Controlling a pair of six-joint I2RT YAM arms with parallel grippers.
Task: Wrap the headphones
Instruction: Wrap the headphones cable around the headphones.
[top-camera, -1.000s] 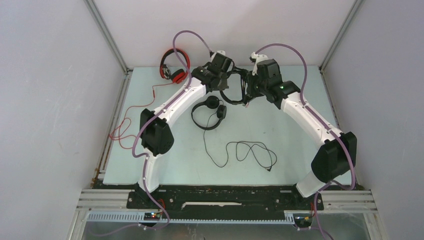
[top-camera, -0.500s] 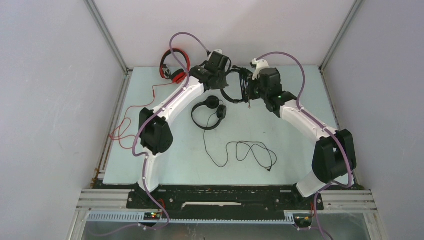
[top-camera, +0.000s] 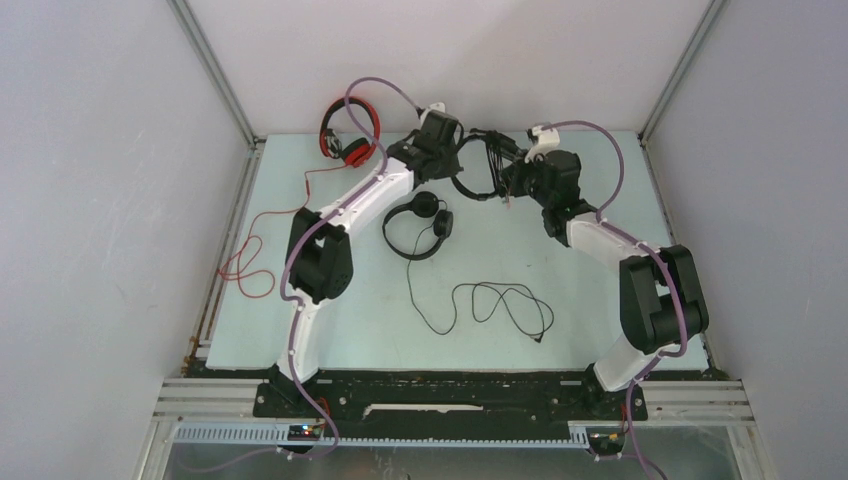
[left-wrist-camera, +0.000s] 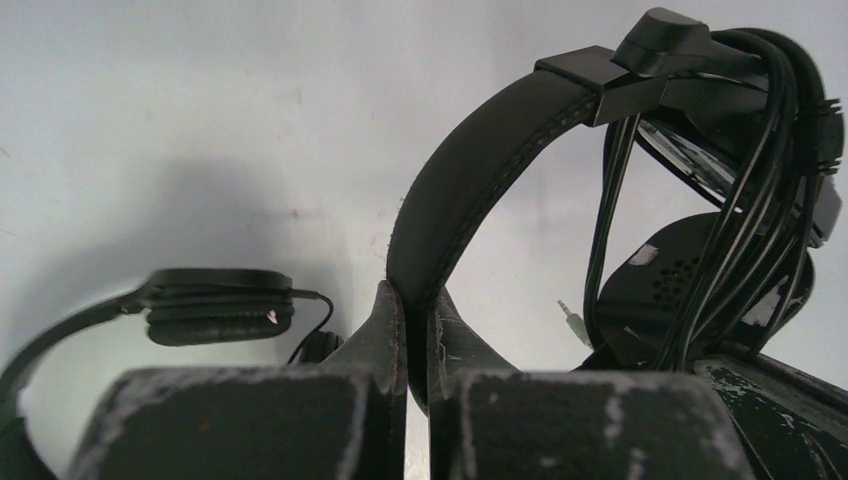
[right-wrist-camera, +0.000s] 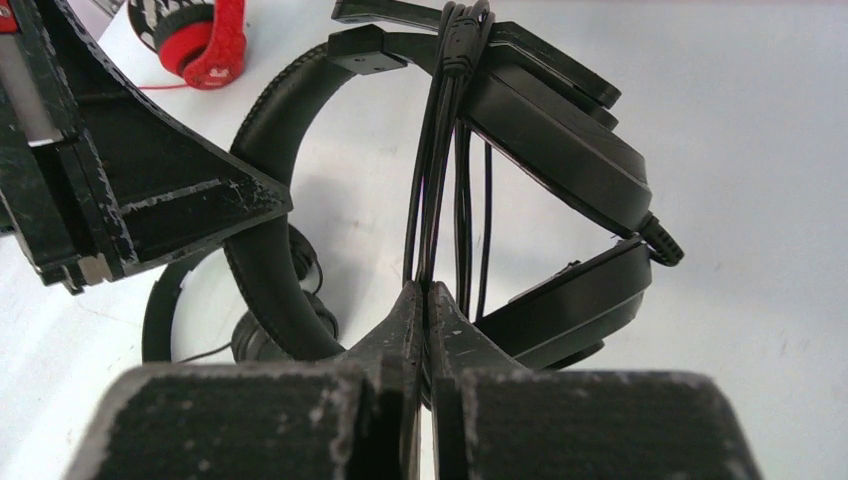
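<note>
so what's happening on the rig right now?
Both arms hold one black headset at the far side of the table. The left pincer clamps its headband. The right pincer is shut on its cable, several loops already over the band. The second black headset and the red headset lie unwrapped, cables loose.

Top external: fixed high above and behind the near edge, looking down and forward. It takes in the whole tabletop (top-camera: 600, 290), near edge at 6 o'clock.

Left wrist: sits just behind the left tool (left-wrist-camera: 408, 296), sighting out along its fingers, very close.

Right wrist: same mount behind the right tool (right-wrist-camera: 427, 296), facing roughly 12 o'clock (red headset (right-wrist-camera: 205, 45) upper left).

All three views share the black headset (top-camera: 474, 172), near 12 o'clock.
</note>
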